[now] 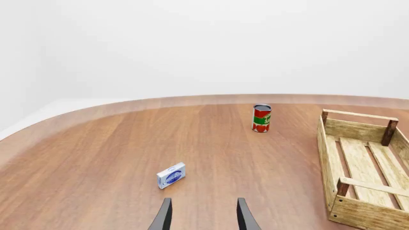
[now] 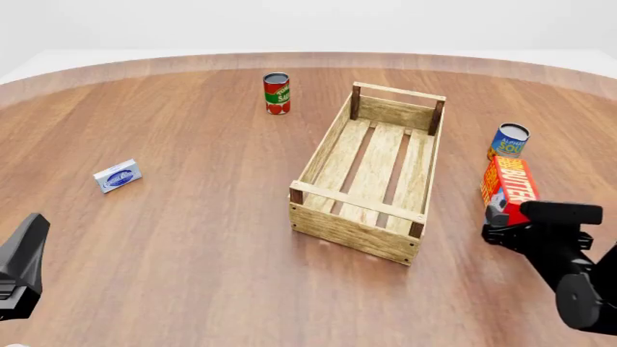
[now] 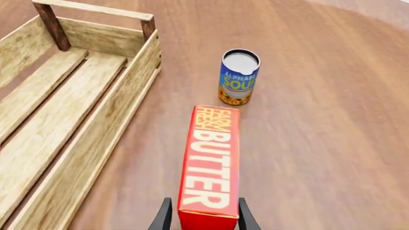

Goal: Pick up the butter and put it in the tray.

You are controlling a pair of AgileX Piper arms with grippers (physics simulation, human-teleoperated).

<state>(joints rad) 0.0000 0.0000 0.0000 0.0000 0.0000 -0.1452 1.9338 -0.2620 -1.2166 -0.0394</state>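
The butter (image 3: 210, 167) lay flat on the table (image 2: 193, 238) just right of the tray (image 2: 333, 217), its near end between the jaws of the right gripper (image 3: 202, 216), which stood one on each long side and close against the carton; whether they had fully clamped it I could not tell, and it looked not yet lifted. Gripping across the narrow width suited the small jaw span. Just beyond its far end stood a blue soup can (image 3: 239, 76), apart from it. The left gripper (image 1: 203, 215) hung parted and empty, out of the way, facing a white-and-blue packet (image 1: 170, 175) and a red can (image 1: 261, 118).
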